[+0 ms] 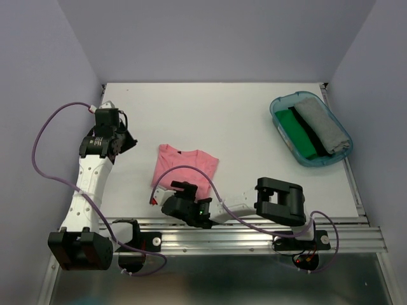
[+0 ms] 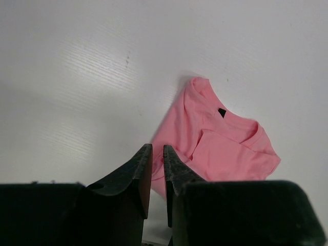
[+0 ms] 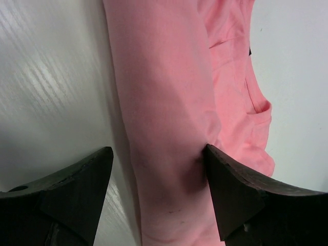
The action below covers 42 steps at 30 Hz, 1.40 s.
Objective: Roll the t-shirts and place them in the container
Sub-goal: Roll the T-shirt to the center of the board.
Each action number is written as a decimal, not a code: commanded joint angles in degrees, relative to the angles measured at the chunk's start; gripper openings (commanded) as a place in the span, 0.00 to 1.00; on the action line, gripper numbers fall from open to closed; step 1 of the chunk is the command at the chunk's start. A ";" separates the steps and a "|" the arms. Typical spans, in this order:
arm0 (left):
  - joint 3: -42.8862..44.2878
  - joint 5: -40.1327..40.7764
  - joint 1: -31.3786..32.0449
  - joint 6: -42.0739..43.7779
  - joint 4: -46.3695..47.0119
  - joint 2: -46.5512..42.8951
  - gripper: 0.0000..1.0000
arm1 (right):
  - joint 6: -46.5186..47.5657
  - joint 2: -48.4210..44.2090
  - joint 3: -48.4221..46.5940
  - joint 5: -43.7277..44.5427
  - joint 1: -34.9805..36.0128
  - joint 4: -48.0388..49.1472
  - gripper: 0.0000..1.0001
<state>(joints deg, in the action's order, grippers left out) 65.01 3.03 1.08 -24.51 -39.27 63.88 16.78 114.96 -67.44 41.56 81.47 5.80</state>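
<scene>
A salmon-pink t-shirt (image 1: 188, 164) lies folded near the middle of the table, its dark neck label showing in the left wrist view (image 2: 222, 112). My right gripper (image 1: 179, 187) is low at the shirt's near edge. It stands wide open astride a thick rolled band of the pink cloth (image 3: 159, 77), and its right fingertip (image 3: 220, 169) touches the cloth. My left gripper (image 1: 129, 141) hovers to the left of the shirt, apart from it. Its fingers (image 2: 174, 164) are only a narrow gap apart and hold nothing. Green (image 1: 299, 132) and grey (image 1: 324, 126) t-shirts lie in the tub.
A translucent teal tub (image 1: 281, 105) sits at the back right, close to the table's right edge. A metal rail (image 1: 254, 238) runs along the near edge by the arm bases. Purple cables loop over both arms.
</scene>
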 commanded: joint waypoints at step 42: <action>-3.31 -2.76 -0.64 1.84 2.88 -1.56 0.26 | -28.28 -3.52 -11.57 -79.68 -26.89 -16.79 0.08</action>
<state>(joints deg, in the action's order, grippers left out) 62.43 0.43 0.62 -23.99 -37.93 63.75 -6.42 110.67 -75.83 -26.17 55.72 -10.61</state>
